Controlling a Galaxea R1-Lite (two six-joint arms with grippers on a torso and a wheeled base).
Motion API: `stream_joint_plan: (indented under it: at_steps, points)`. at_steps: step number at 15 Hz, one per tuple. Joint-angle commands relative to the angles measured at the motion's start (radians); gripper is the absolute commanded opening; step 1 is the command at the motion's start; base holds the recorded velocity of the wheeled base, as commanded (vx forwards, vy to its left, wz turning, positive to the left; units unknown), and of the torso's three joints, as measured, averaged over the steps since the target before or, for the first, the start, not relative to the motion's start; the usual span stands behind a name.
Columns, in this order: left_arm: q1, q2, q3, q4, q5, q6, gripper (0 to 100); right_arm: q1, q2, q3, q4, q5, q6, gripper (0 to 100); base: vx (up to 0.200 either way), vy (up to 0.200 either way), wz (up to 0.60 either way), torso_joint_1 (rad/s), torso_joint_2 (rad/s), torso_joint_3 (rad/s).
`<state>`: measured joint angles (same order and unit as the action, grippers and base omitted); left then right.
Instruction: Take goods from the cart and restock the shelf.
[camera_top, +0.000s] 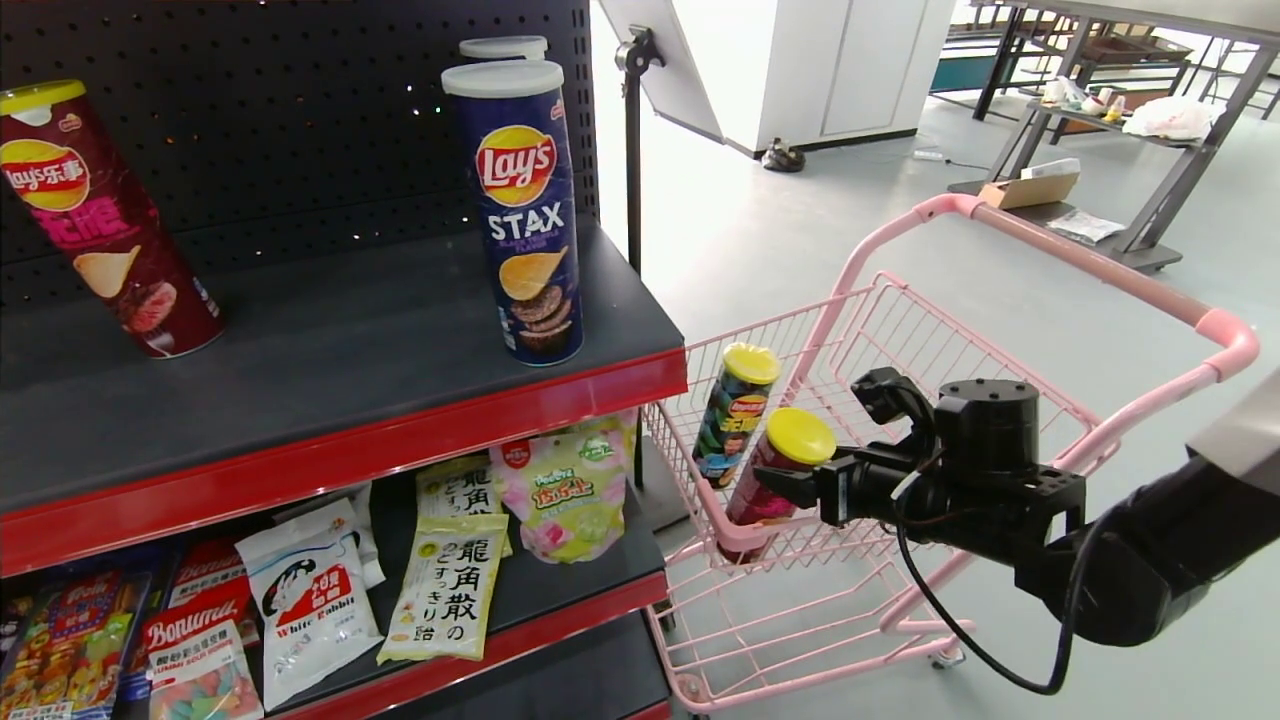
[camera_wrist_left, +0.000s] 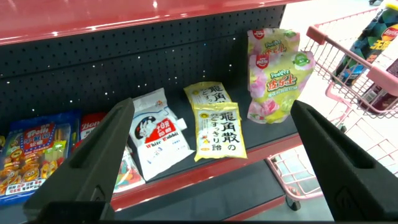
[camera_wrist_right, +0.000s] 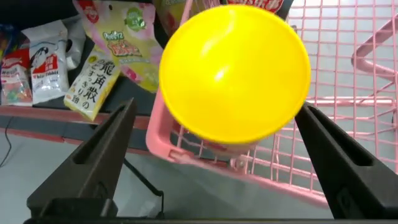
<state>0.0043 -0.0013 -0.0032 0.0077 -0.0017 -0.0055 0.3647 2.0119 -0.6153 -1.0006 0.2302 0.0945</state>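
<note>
A pink cart (camera_top: 1090, 262) stands right of the shelf and holds two chip cans. One is a dark can with a yellow lid (camera_top: 737, 408); the other, closer to me, is a maroon can with a yellow lid (camera_top: 797, 437). My right gripper (camera_top: 809, 431) is open at the maroon can's top, one finger on each side. The maroon can's yellow lid (camera_wrist_right: 235, 71) shows between those fingers with a gap only on the left. My left gripper (camera_wrist_left: 212, 104) is open and empty, facing the lower shelf's snack bags (camera_wrist_left: 219, 129). On the top shelf (camera_top: 350, 370) stand a blue can (camera_top: 520, 210) and a tilted maroon can (camera_top: 100, 220).
Another can (camera_top: 503, 47) stands behind the blue one. The lower shelf (camera_top: 560, 600) holds several snack bags, with a green-pink bag (camera_top: 565, 490) nearest the cart. A stand pole (camera_top: 632, 150) rises behind the shelf's end. Open floor and metal tables lie beyond the cart.
</note>
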Motion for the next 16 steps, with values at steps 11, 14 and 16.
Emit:
stream_joint_plan:
  at_steps: [11, 14, 16]
  points:
    - [0.0, 0.001, 0.0, 0.0, 0.0, -0.001, 100, 0.003, 0.163, -0.107, -0.036, -0.031, 0.004, 100, 0.0, 0.0, 0.0, 0.0, 0.0, 0.0]
    - [0.0, 0.001, 0.0, -0.002, 0.0, -0.001, 100, 0.002, 0.179, -0.118, -0.036, -0.038, 0.01, 0, 0.0, 0.0, 0.0, 0.0, 0.0, 0.0]
    - [0.0, 0.001, 0.0, 0.0, 0.0, -0.001, 100, 0.0, 0.18, -0.126, -0.036, -0.038, 0.008, 0, 0.0, 0.0, 0.0, 0.0, 0.0, 0.0]
